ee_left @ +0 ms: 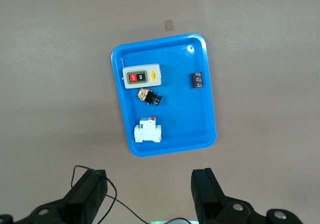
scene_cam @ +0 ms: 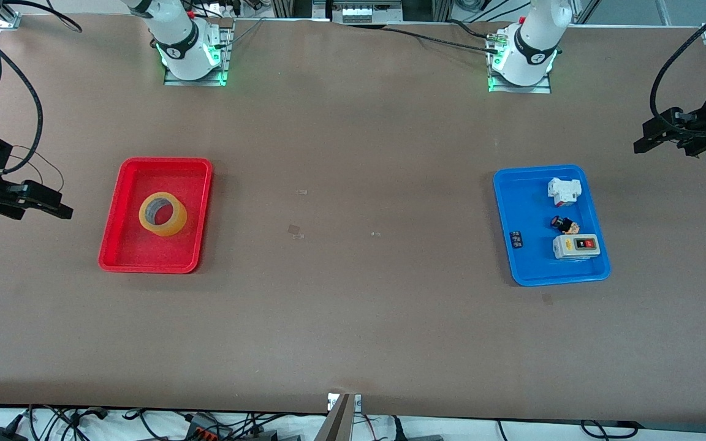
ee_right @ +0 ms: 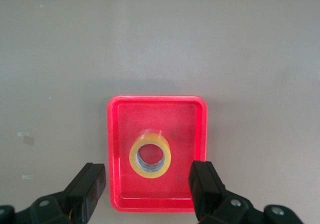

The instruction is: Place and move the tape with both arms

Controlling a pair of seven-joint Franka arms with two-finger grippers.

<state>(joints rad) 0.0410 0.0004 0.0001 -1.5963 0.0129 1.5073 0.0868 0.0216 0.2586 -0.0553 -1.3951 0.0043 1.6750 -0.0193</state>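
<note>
The tape [scene_cam: 163, 213], a yellowish-tan roll, lies in a red tray [scene_cam: 193, 184] toward the right arm's end of the table. My right gripper [scene_cam: 40, 205] hangs open and empty over the bare table beside that tray, at the table's end. In the right wrist view the tape [ee_right: 150, 159] lies in the red tray [ee_right: 116, 134], with my open right gripper [ee_right: 149, 189] apart from it. My left gripper [scene_cam: 644, 138] hangs open and empty over the table's other end. In the left wrist view it [ee_left: 149, 194] is wide open over the blue tray.
A blue tray [scene_cam: 531, 202] toward the left arm's end holds a white breaker [scene_cam: 564, 191], a grey switch box [scene_cam: 576, 246], a small push button [scene_cam: 564, 225] and a black part [scene_cam: 516, 239]. Small tape scraps [scene_cam: 295, 230] lie mid-table. The blue tray [ee_left: 207, 109] shows in the left wrist view.
</note>
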